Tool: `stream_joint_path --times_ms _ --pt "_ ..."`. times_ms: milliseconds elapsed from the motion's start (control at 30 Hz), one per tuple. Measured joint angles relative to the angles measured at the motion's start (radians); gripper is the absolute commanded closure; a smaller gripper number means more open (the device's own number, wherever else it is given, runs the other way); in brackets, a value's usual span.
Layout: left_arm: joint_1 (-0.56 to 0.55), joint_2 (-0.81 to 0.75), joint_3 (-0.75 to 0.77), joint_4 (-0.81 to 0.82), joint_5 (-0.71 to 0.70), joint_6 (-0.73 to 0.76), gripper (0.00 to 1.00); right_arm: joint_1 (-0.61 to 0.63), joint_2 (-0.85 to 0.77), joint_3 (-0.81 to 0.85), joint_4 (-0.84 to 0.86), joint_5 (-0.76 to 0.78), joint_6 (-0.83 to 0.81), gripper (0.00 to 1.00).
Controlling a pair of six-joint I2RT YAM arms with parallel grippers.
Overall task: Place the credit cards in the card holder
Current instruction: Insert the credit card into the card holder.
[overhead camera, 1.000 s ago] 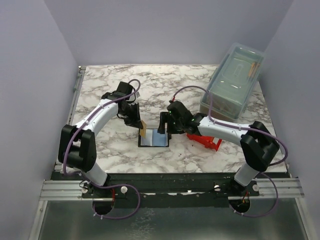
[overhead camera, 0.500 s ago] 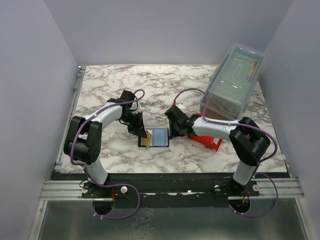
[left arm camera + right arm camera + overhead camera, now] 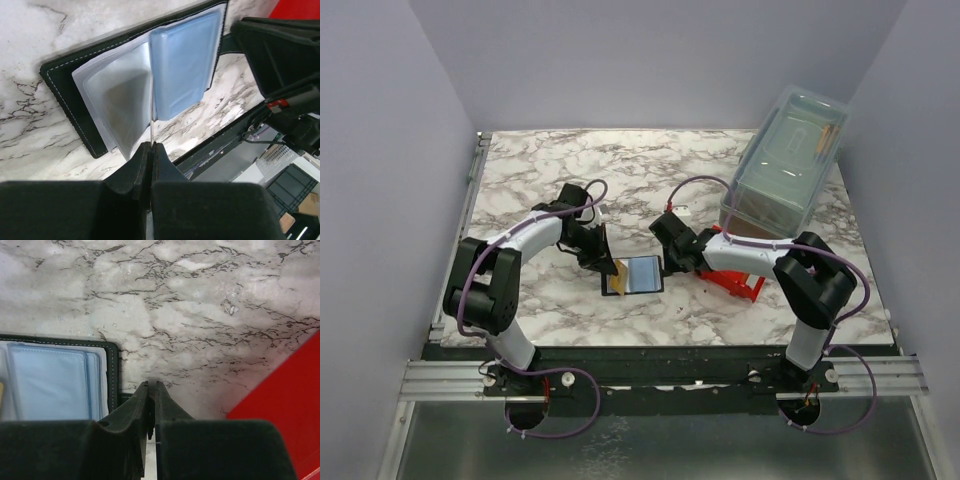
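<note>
The black card holder (image 3: 642, 273) lies open on the marble table, its pale blue sleeves (image 3: 185, 65) facing up. My left gripper (image 3: 151, 145) is shut on an orange-gold credit card (image 3: 618, 270), seen edge-on as a thin line (image 3: 151, 117), with its far end between the sleeves at the holder's left half. My right gripper (image 3: 151, 384) sits at the holder's right edge (image 3: 112, 375), its jaws pressed together on the holder's black tab. In the top view the grippers face each other across the holder, left (image 3: 609, 262) and right (image 3: 672, 264).
A red bin (image 3: 735, 280) lies just right of my right gripper, with its corner showing in the right wrist view (image 3: 285, 405). A clear lidded box (image 3: 785, 160) stands at the back right. The table's near edge is in front of the holder.
The right gripper has shut at the holder's right edge. The left gripper has come down and right, bringing the card into the open sleeves. The holder has shifted slightly to the right.
</note>
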Motion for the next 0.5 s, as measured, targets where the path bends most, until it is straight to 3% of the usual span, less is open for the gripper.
stream_joint_path --times_ms 500 --pt "0.001 -0.075 -0.037 0.098 0.034 -0.038 1.0 -0.024 0.002 0.0 0.006 0.002 -0.023 0.9"
